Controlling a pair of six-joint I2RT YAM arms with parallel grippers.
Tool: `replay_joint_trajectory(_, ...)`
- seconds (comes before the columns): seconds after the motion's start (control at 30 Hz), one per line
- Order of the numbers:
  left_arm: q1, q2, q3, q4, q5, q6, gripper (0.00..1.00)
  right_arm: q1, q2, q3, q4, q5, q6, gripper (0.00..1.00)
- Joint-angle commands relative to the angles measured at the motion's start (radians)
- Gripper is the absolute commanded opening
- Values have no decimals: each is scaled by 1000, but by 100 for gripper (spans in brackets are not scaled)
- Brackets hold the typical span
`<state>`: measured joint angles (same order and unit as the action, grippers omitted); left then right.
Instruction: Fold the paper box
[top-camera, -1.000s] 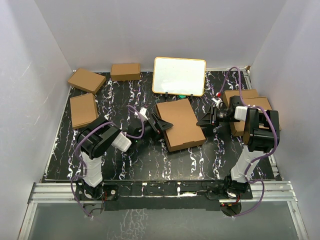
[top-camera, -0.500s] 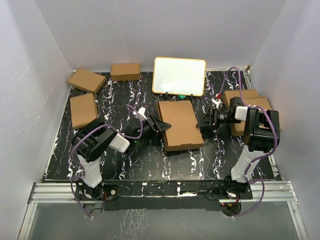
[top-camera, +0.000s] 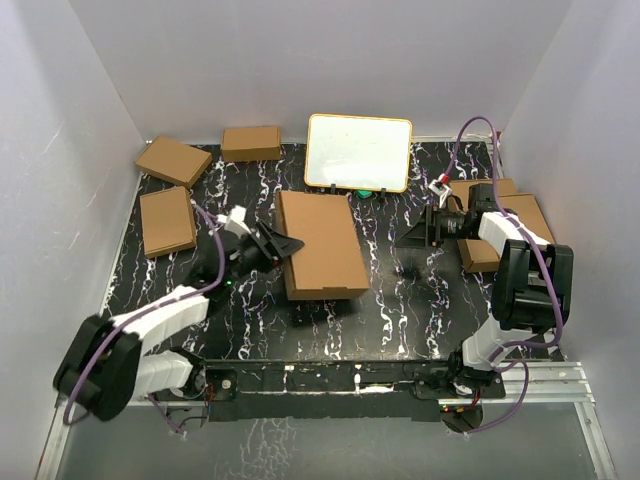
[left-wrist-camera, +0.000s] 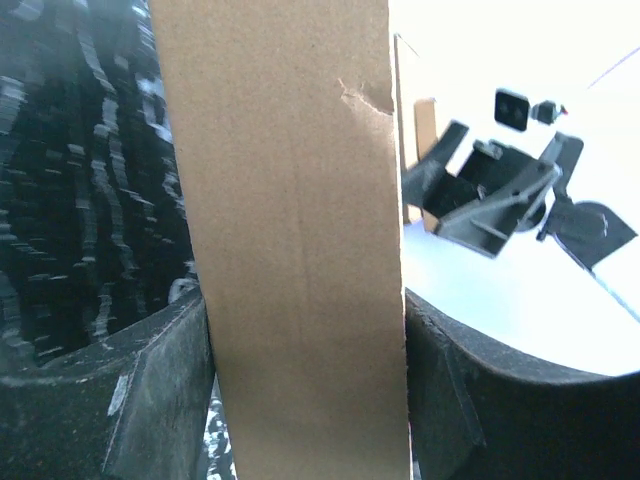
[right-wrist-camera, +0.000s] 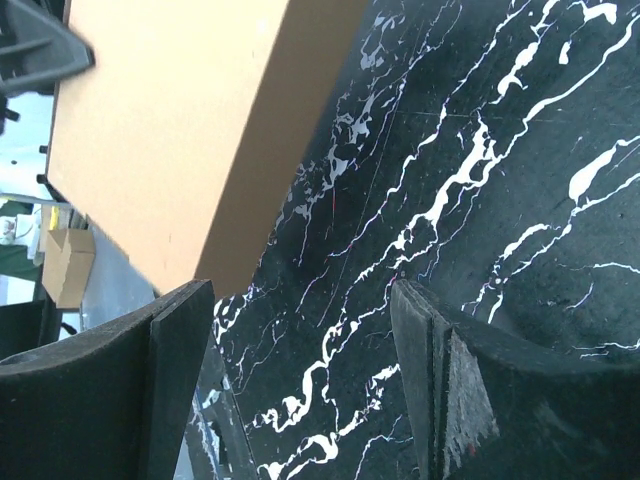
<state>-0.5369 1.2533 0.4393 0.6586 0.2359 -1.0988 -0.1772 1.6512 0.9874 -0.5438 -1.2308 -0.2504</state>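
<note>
The paper box (top-camera: 322, 246) is a flat, folded brown mailer held above the black marbled table (top-camera: 400, 310), left of centre. My left gripper (top-camera: 284, 246) is shut on its left edge. In the left wrist view the box's side (left-wrist-camera: 290, 240) fills the gap between both fingers (left-wrist-camera: 165, 390). My right gripper (top-camera: 411, 240) stands open to the right of the box and apart from it. Only table shows between the right gripper's (right-wrist-camera: 300, 310) fingers, with the box (right-wrist-camera: 170, 130) beyond them at the upper left.
Three small folded brown boxes lie at the back left (top-camera: 174, 161) (top-camera: 251, 143) (top-camera: 167, 221). A white board with a tan frame (top-camera: 358, 152) stands at the back. More brown boxes (top-camera: 505, 212) are stacked at the right, under the right arm.
The left gripper closed on the box and lifted it and carried it left. The right gripper opened, let the box go and rose a little.
</note>
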Motion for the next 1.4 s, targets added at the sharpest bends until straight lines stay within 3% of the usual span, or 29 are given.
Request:
replay_joint_trajectory(0.0, 139, -207, 53, -404, 37, 100, 23, -8, -39, 5, 26, -47, -46, 77)
replay_joint_trajectory(0.13, 289, -289, 209, -726, 44, 266, 22, -13, -43, 2, 26, -51, -47, 77)
replay_joint_trajectory(0.23, 388, -216, 377, -956, 49, 428, 21, -15, -44, 0, 27, -50, -47, 77)
replay_joint_trajectory(0.4, 417, -9, 718, -1264, -207, 725, 19, -18, -45, -3, 28, -50, -48, 77)
replay_joint_trajectory(0.53, 417, 148, 911, -1350, -374, 885, 16, -20, -38, -5, 32, -44, -49, 77)
replay_joint_trajectory(0.73, 399, 381, 1170, -1414, -503, 1008, 14, -22, -30, -8, 33, -42, -49, 77)
replay_joint_trajectory(0.93, 257, 627, 1356, -1483, -796, 1161, 18, -24, -18, -7, 31, -43, -51, 77)
replay_joint_trajectory(1.1, 172, 747, 1412, -1478, -921, 1230, 37, -25, -15, -8, 28, -44, -56, 77)
replay_joint_trajectory(1.27, 109, 798, 1441, -1495, -891, 1215, 80, -25, -10, -7, 26, -46, -59, 77)
replay_joint_trajectory(1.37, 73, 814, 1463, -1517, -828, 1171, 97, -27, -8, -6, 24, -47, -61, 77)
